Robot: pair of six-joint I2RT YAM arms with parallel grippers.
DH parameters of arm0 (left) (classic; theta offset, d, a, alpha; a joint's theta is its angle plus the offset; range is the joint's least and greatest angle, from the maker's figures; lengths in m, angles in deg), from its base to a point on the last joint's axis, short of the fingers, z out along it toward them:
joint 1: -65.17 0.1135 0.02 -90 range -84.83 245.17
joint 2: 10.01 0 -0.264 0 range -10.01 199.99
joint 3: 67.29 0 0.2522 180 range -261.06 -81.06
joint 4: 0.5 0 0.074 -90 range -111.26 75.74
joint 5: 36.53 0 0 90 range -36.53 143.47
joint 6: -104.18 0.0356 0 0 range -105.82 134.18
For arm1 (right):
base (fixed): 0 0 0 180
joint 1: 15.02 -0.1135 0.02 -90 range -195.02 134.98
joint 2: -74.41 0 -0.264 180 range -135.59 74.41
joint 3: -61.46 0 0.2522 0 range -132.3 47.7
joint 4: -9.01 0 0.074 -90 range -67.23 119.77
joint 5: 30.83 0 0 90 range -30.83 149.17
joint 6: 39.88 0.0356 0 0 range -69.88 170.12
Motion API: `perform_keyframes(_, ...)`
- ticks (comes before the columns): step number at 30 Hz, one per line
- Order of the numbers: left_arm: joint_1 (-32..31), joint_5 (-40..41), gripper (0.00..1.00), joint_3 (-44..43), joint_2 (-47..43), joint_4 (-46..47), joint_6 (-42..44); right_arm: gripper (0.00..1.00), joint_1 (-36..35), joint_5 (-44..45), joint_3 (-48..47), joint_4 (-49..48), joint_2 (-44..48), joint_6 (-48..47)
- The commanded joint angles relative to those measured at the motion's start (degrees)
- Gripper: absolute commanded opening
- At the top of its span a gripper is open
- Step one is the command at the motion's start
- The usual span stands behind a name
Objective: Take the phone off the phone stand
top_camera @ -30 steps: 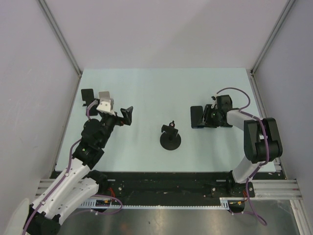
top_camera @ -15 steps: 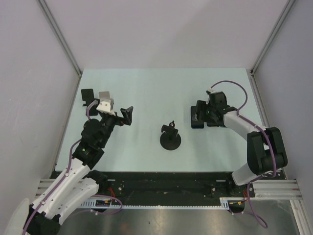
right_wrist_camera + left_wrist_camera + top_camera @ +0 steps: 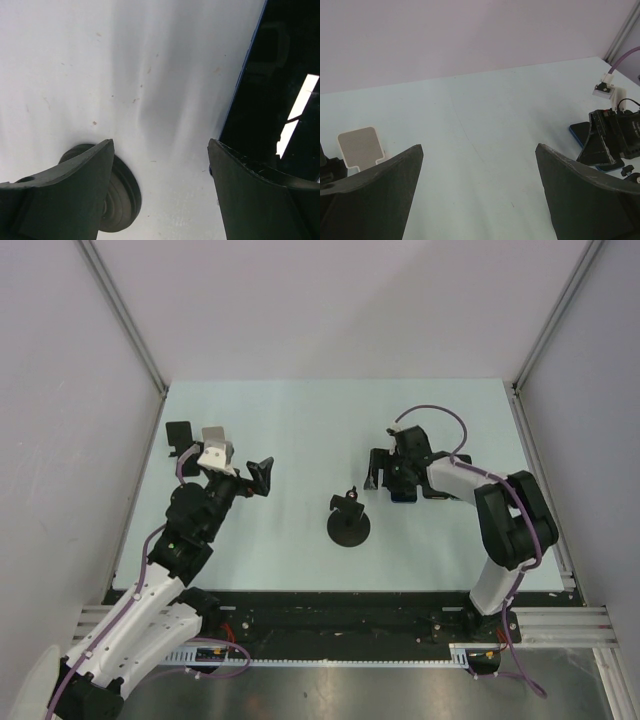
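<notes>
Pale blue-green table top, enclosed on three sides by plain lilac-grey wall panels that meet at slanting aluminium posts. A black strip and a silver mounting rail run along the near edge. Lighting is even and diffuse, with soft shadows.

Spread claw; phone right, phone stand lower-left

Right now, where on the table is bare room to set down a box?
The far strip of the table along the back wall is bare, and so is the patch between the left gripper and the phone stand. It is crowded where the right gripper hangs by the phone.
</notes>
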Motion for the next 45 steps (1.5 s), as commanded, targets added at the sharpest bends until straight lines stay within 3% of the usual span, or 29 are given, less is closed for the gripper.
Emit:
perform_keyframes(1, -0.40, -0.49, 1.00, 0.74, -0.44, 2.74, -1.15, 0.81, -0.17, -0.92, -2.15, -0.32, -2.31, -1.02)
perform_keyframes(29, -0.49, -1.02, 1.00, 0.92, 0.00, 2.91, -1.59, 0.82, 5.10, 8.92, -3.21, -8.31, -7.42, 0.56)
perform_keyframes(34, -0.57, -1.90, 1.00, 1.00, 0.78, 3.09, -1.77, 0.82, 5.54, 4.71, -4.44, -9.11, -5.49, -1.45)
perform_keyframes(37, -0.66, -1.99, 1.00, 1.00, 0.96, 3.09, -1.77, 0.82, 5.01, 2.24, -4.53, -7.54, -1.10, -2.60)
perform_keyframes(45, -0.75, -2.34, 1.00, 0.83, 2.02, 3.09, -1.68, 0.83, 5.19, 2.41, -1.55, 7.67, 10.58, -4.28)
